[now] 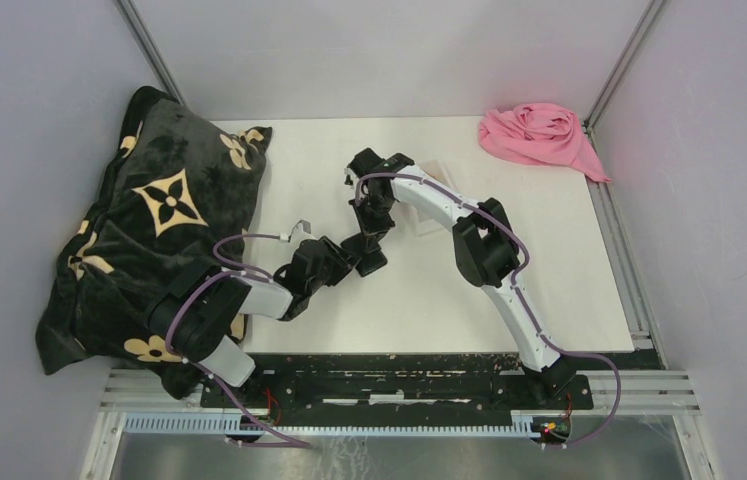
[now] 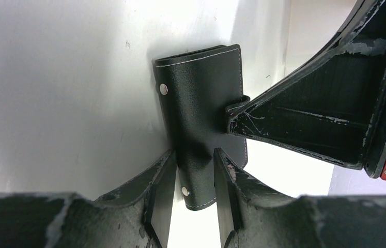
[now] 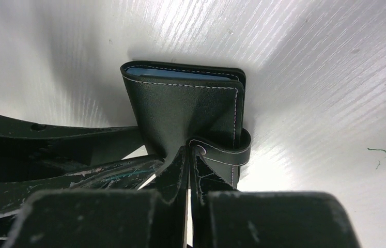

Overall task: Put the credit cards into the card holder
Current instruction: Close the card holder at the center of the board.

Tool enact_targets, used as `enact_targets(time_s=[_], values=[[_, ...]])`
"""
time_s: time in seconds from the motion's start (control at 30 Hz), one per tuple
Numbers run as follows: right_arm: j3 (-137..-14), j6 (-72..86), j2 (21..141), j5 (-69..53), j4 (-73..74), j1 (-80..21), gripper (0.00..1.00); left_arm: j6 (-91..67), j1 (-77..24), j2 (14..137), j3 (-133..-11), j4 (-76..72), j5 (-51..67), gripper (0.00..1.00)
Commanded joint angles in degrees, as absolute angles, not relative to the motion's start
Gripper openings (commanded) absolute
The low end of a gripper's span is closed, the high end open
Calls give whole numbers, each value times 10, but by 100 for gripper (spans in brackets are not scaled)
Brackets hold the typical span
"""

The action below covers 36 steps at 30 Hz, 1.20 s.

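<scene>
Left hand (image 2: 193,155) clamps the near end of the small black leather card holder (image 2: 201,93), lengthwise; right hand (image 3: 189,152) pinches its strap (image 3: 227,154).

The card holder (image 2: 203,103) is a black, grained folding wallet with white edge stitching, metal studs and a strap. It is folded nearly shut, with a strip of blue-grey lining showing at its open edge. It is near the middle of the desk, one end clamped in the left gripper (image 2: 193,155), its strap pinched by the right gripper (image 3: 188,150).

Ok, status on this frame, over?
Left claw shut on small black leather folding wallet. Right claw shut on its strap tab. Wallet folded, cards not in view. Nothing blocking.
</scene>
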State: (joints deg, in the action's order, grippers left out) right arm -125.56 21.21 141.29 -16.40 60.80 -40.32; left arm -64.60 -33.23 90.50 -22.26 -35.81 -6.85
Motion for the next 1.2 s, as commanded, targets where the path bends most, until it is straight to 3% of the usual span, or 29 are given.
enact_targets(time_s=[0.0,0.13,0.23,0.67,0.93,1.17], values=[[-1231,200,1483,-138,623,-405,8,-629,-339,944,-219,-269,-55,43],[-1249,184,1462,-145,617,-406,29,-615,-338,938,-237,-257,-54,49],[-1262,173,1443,-146,607,-406,37,-602,-338,925,-255,-240,-55,54],[-1282,175,1336,-165,540,-404,46,-537,-338,790,-310,-114,-100,61],[-1299,176,1280,-165,545,-401,57,-525,-339,655,-303,-32,-144,67],[-1208,146,1161,-26,513,-386,63,-474,-341,581,-351,29,-213,70]])
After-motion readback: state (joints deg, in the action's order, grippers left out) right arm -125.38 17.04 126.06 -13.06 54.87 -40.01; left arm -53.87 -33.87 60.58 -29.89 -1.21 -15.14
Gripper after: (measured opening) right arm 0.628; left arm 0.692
